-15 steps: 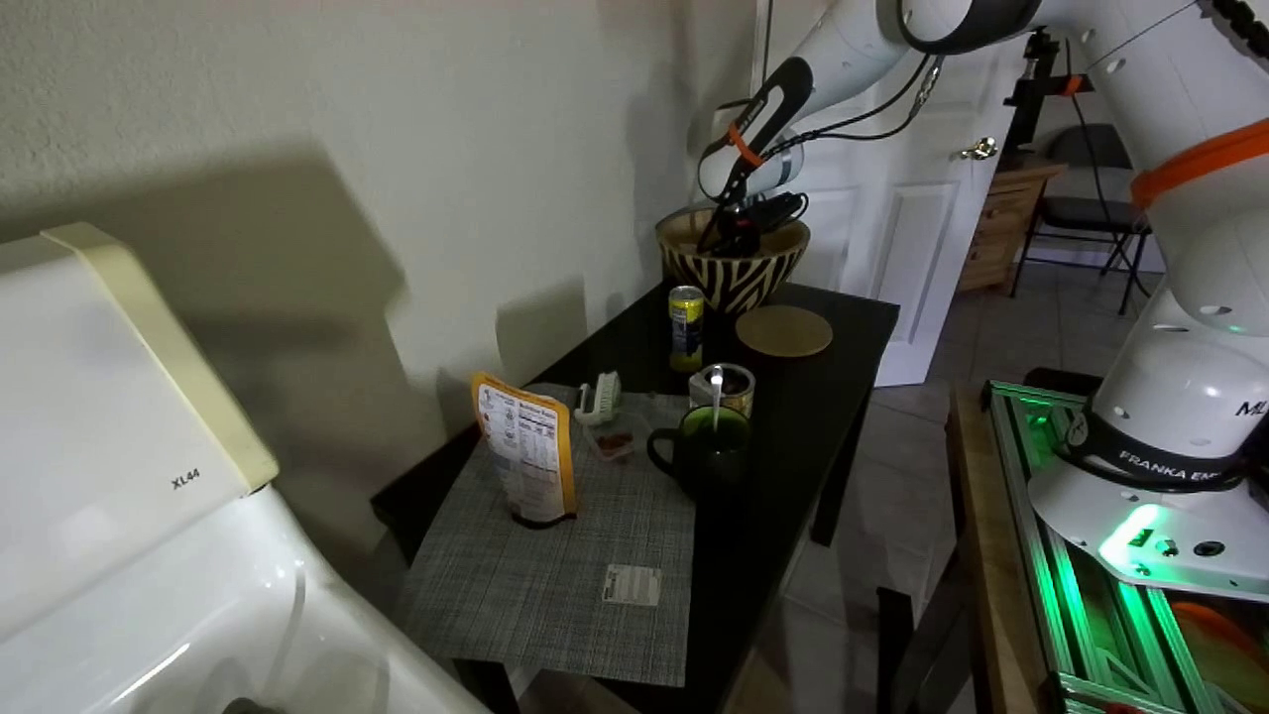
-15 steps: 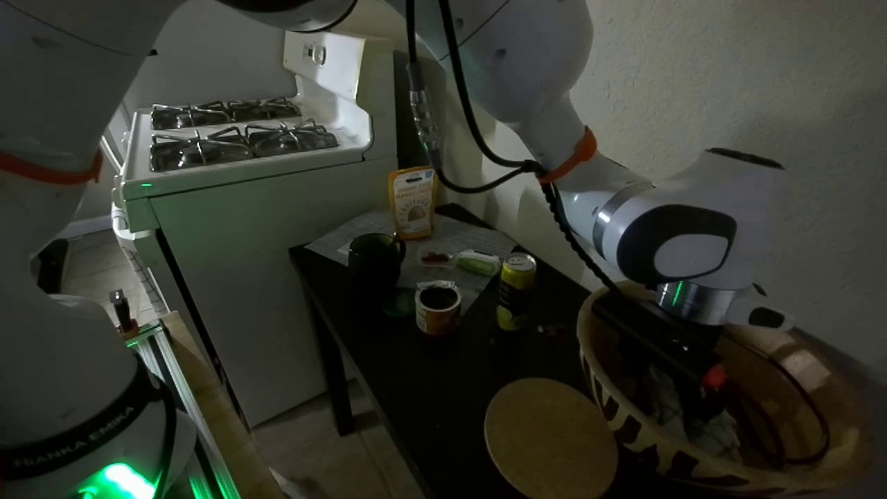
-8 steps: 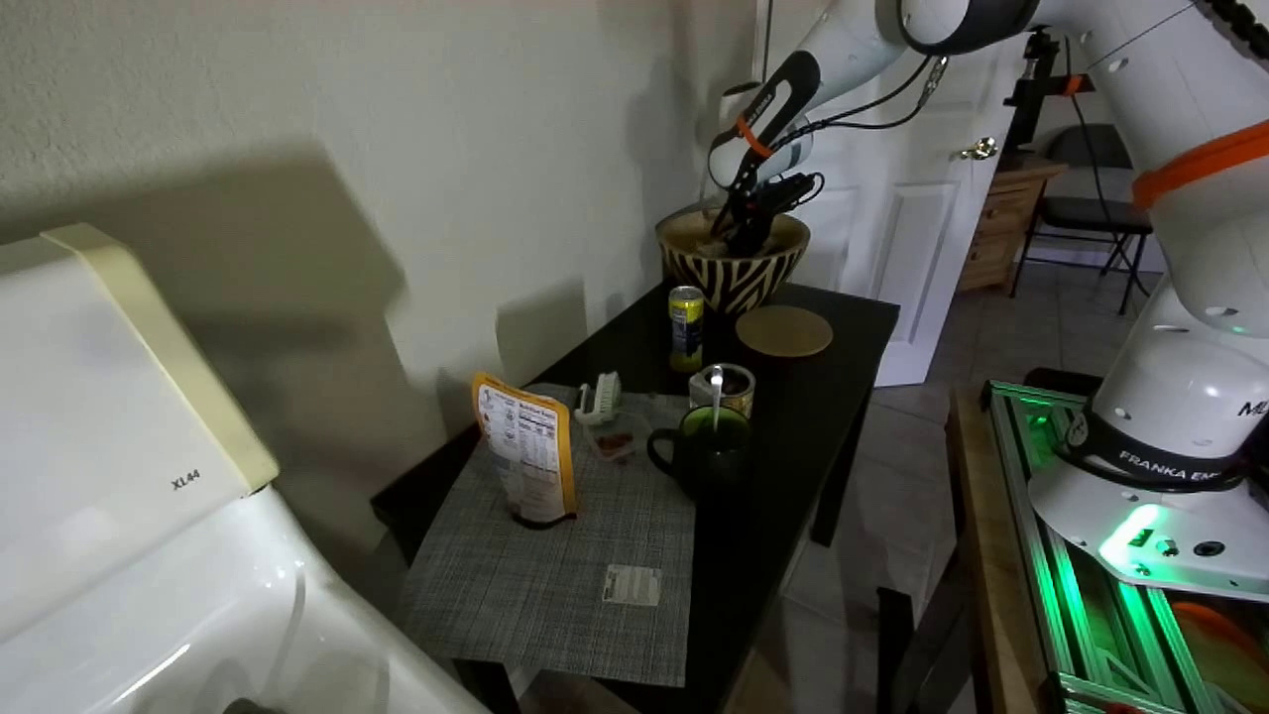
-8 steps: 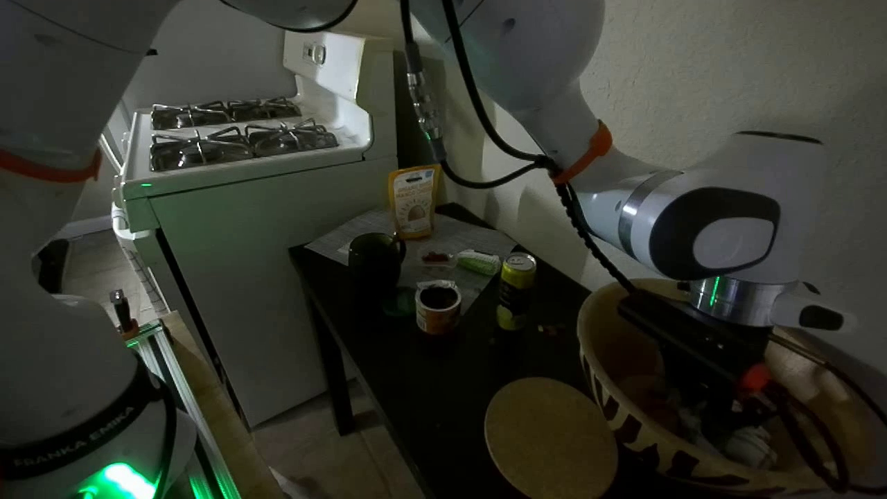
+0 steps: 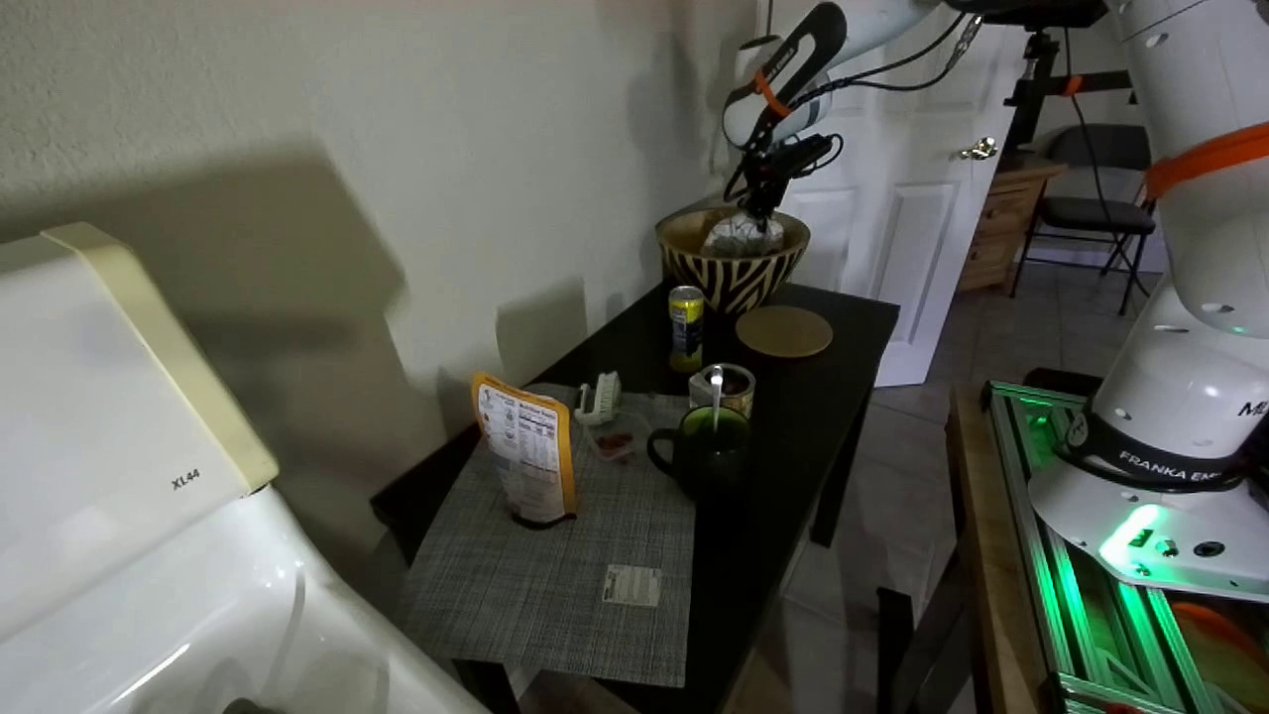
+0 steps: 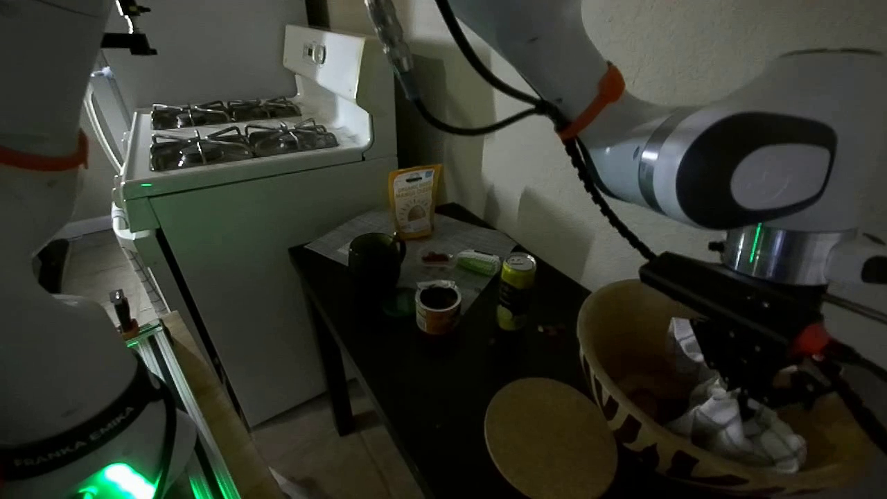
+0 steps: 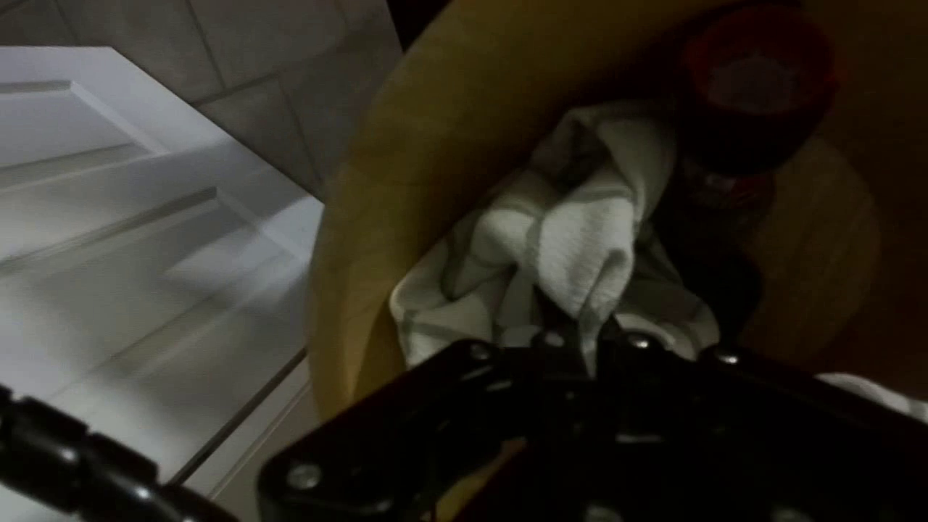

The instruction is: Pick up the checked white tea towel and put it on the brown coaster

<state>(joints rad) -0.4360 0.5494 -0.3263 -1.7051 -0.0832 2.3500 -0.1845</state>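
Note:
The checked white tea towel (image 7: 580, 246) is bunched up in the wrist view, a fold of it pinched between the fingertips of my gripper (image 7: 589, 355). In an exterior view the towel (image 6: 734, 430) hangs crumpled under the gripper (image 6: 745, 405), inside the zebra-striped bowl (image 6: 597, 333). Seen from the other side, the towel (image 5: 739, 238) bulges at the height of the bowl's rim, below the dark gripper (image 5: 761, 206). The round brown coaster (image 5: 783, 331) lies flat on the black table beside the bowl, with nothing on it; the coaster (image 6: 551, 436) shows in both exterior views.
A red container (image 7: 757, 80) sits inside the bowl near the towel. A yellow can (image 6: 517, 291), a small tub (image 6: 438, 310) and a dark mug (image 5: 709, 456) stand further along the table. An orange pouch (image 5: 525, 451) and a brush (image 5: 599, 399) are on the grey mat. A wall runs behind.
The gripper was lower in the bowl and has shut on the towel. It has risen since, lifting part of the towel, which now shows at the rim.

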